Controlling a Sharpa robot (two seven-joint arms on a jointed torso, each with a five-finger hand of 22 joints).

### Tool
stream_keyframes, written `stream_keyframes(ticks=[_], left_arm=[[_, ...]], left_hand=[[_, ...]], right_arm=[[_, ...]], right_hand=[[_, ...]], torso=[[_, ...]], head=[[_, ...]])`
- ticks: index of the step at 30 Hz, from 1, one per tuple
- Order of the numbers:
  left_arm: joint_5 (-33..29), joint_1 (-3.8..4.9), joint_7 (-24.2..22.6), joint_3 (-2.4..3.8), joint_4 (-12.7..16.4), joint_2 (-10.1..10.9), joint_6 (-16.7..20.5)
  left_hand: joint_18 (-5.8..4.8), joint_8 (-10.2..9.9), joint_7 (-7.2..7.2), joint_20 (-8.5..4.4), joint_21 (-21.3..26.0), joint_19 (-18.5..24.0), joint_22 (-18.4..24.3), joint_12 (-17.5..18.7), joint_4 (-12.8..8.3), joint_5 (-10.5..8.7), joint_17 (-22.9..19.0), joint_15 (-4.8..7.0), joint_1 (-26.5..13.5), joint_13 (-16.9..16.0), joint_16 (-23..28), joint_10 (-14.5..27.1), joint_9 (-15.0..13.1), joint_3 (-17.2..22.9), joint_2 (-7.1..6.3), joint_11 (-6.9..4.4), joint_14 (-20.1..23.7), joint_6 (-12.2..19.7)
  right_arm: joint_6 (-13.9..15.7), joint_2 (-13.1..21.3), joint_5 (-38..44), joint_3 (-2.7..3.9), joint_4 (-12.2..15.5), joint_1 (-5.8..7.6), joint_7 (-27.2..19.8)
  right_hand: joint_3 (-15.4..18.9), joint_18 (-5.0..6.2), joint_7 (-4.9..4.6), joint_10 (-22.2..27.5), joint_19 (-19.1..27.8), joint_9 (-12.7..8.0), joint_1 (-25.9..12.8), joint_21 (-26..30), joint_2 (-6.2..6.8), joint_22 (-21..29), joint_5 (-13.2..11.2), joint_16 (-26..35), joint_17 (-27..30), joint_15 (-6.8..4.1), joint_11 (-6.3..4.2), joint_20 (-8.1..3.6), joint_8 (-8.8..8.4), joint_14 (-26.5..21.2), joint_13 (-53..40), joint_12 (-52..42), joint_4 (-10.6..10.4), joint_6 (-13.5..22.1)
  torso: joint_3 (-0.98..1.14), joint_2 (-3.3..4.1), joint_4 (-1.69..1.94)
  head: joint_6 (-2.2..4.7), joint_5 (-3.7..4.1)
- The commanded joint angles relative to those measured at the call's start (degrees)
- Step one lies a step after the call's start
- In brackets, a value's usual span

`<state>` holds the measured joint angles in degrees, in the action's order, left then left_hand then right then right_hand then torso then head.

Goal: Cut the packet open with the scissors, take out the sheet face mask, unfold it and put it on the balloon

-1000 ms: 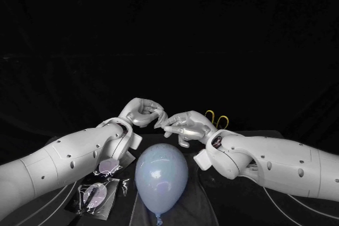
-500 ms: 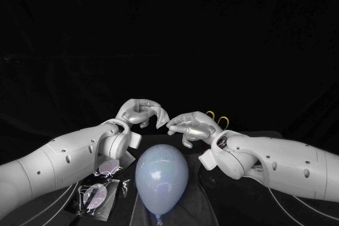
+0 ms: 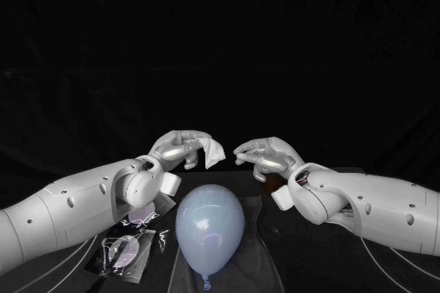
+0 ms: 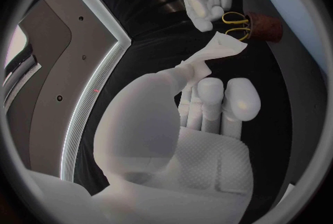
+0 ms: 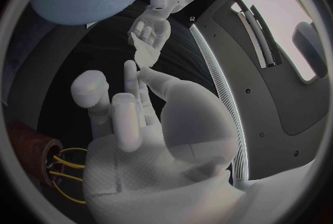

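I see the left hand pinching the folded sheet face mask at its fingertips. Right hand holds nothing, fingers loosely apart, just beside the mask, not touching. Balloon lies below, between both hands; packet under the left forearm.

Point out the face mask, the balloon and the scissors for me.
face mask [image 3: 213, 153], head view, middle of the folded white sheet.
balloon [image 3: 209, 223], head view, middle of its pale blue body.
scissors [image 4: 236, 19], left wrist view, at the yellow handle loops.
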<state>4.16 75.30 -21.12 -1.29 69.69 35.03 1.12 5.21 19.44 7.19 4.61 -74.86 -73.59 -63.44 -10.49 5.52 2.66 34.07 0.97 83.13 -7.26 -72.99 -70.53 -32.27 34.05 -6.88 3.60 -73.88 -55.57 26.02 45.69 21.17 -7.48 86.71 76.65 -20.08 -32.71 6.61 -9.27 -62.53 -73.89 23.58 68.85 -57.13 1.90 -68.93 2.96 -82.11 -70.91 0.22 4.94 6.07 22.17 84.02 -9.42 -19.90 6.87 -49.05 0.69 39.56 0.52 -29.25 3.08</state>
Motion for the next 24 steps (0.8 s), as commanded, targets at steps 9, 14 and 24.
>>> stream_keyframes(ticks=[9, 14, 24], left_arm=[[-4.71, 0.04, 1.17, 0.12, 3.06, 1.45, -8.0], [-4.84, 0.04, 1.07, 0.12, 3.32, 1.54, -7.77], [-4.79, 0.04, 0.73, 0.13, 2.75, 1.49, -6.43]], left_hand=[[0.66, 0.21, -0.13, -0.04, 0.21, 0.27, -0.05, -0.31, 0.01, 0.1, 0.13, -0.15, -0.68, -0.09, 0.31, 0.06, -3.48, -0.45, 0.05, -0.42, 0.4, -0.39], [0.66, 0.21, -0.13, -0.04, 0.21, 0.27, -0.05, -0.31, 0.01, 0.1, 0.13, -0.15, -0.68, -0.09, 0.31, 0.06, -3.48, -0.45, 0.05, -0.42, 0.4, -0.39], [0.66, 0.21, -0.16, -0.04, 0.23, 0.28, -0.05, -0.29, -0.03, 0.1, 0.29, -0.13, -0.66, -0.08, 0.28, 0.05, -3.5, -0.47, 0.15, -0.47, 0.36, -0.37]], right_arm=[[1.65, -1.15, 0.72, -0.16, -1.34, -0.68, 2.71], [-1.29, -1.2, 0.89, -0.24, -0.82, -0.96, 3.07], [-7.26, -0.02, -0.79, -0.27, 1.98, -1.4, 1.48]], right_hand=[[2.52, 0.88, -1.93, 3.46, 1.26, -1.43, -1.93, 2.83, 2.73, 1.99, -0.15, 0.63, 1.82, 1.58, 1.82, 1.12, -3.26, 1.24, 1.54, 2.64, -1.22, 2.94], [5.25, 1.35, -2.72, 5.31, 2.86, -1.91, -2.51, 5.42, 5.12, 3.64, -0.1, 1.33, 3.49, 2.44, 2.69, 1.99, -4.5, 0.37, 2.37, 3.49, -1.53, 4.34], [7.94, 1.82, -3.16, 7.14, 4.52, -2.05, -0.71, 7.53, 5.57, 4.97, 1.63, 1.63, 4.88, 3.06, 3.25, 2.81, -5.01, -0.81, 3.48, 3.68, -1.06, 4.42]], torso=[[-0.01, 0.01, 0.04], [-0.04, -0.03, 0.08], [-0.01, -0.09, 0.04]], head=[[-1.02, 0.22], [-1.24, 0.34], [-1.49, 0.34]])
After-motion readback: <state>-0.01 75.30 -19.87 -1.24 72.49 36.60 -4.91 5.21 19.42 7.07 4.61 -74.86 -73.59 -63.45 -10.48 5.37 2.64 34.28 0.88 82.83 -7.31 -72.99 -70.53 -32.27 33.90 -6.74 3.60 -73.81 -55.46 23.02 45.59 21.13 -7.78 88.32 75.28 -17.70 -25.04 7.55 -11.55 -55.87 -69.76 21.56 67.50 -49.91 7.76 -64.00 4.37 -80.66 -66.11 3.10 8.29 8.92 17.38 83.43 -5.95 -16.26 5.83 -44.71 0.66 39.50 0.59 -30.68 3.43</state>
